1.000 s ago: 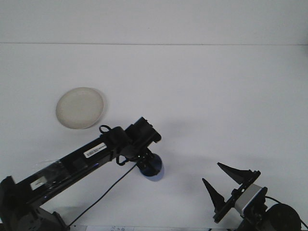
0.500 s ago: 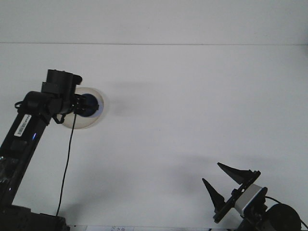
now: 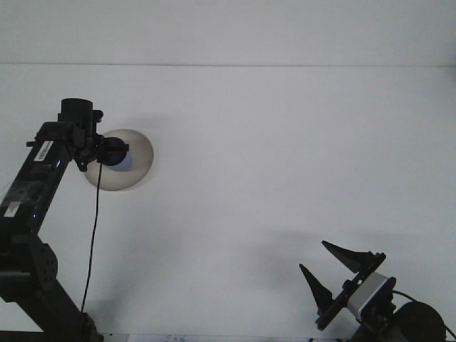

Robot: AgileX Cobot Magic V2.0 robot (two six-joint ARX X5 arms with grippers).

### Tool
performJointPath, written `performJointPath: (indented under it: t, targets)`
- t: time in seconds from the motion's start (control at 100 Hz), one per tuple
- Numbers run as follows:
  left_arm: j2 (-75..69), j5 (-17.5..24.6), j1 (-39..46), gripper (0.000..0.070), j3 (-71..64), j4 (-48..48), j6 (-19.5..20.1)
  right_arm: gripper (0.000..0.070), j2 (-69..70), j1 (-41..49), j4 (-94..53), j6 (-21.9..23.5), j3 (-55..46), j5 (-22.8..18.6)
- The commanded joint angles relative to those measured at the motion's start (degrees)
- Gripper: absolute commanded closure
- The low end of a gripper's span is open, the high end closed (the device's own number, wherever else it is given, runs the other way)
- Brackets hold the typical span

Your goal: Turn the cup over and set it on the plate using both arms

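so your left arm has swung the cup (image 3: 121, 155) all the way from the near middle of the table (image 3: 285, 157) up to the plate (image 3: 135, 160) in about a second, and over the last half second it's dropped lower and pulled back a bit toward the left edge. that basically means the carry is done and you're at the set-down part. the left gripper (image 3: 107, 151) looks closed on the dark blue cup, which sits over the middle-left of the plate, though honestly from this front angle i can't tell if the cup's bottom is touching the plate yet or just hovering above it, and i can't tell which way up it is either. the right gripper (image 3: 335, 274) hasn't moved at all, parked at the near right corner with its jaws spread wide and nothing in them. if the cup is down and upright, you'd just need to let go and back the left arm off without tipping it.
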Motion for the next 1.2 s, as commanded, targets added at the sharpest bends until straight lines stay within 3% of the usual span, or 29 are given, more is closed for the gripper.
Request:
performJointPath:
  t: [0.0, 0.08, 0.12, 0.2, 0.25, 0.55, 0.85, 0.99, 1.19]
  targets:
    - [1.6, 0.0, 0.1, 0.0688, 1.1, 0.3, -0.8, 0.0245, 0.2, 0.5, 0.5, 0.6, 0.2, 0.0]
    - [2.2, 0.1, 0.1, 0.063, 1.1, 0.2, -0.8, 0.0245, 0.2, 0.5, 0.5, 0.6, 0.2, 0.0]
    - [2.2, 0.1, 0.1, 0.0539, 1.1, 0.2, -1.0, 0.0245, 0.2, 0.5, 0.5, 0.6, 0.2, 0.0]
    - [2.1, 0.1, 0.1, 0.026, 1.3, 0.3, -1.0, 0.0245, 0.2, 0.5, 0.5, 0.6, 0.2, 0.0]
    - [2.0, 0.1, 0.0, 0.0185, 2.0, -0.3, -1.0, 0.0245, 0.2, 0.5, 0.5, 0.6, 0.2, 0.0]
    - [-1.8, 0.1, 0.0, 0.0187, 15.0, -7.2, -3.5, 0.0245, 0.2, 0.5, 0.5, 0.6, 0.2, 0.0]
    - [-22.5, 0.1, -2.7, 0.0188, 17.8, -8.4, -4.9, 0.0244, 0.2, 0.5, 0.6, 0.6, 0.2, 0.1]
    - [-34.4, 0.1, -7.1, 0.0196, 11.2, -6.6, -5.6, 0.0244, 0.2, 0.5, 0.7, 0.5, 0.2, 0.1]
    - [-53.5, 0.2, -14.1, 0.0196, -12.7, 2.1, -7.1, 0.0244, 0.2, 0.5, 0.8, 0.6, 0.2, 0.0]
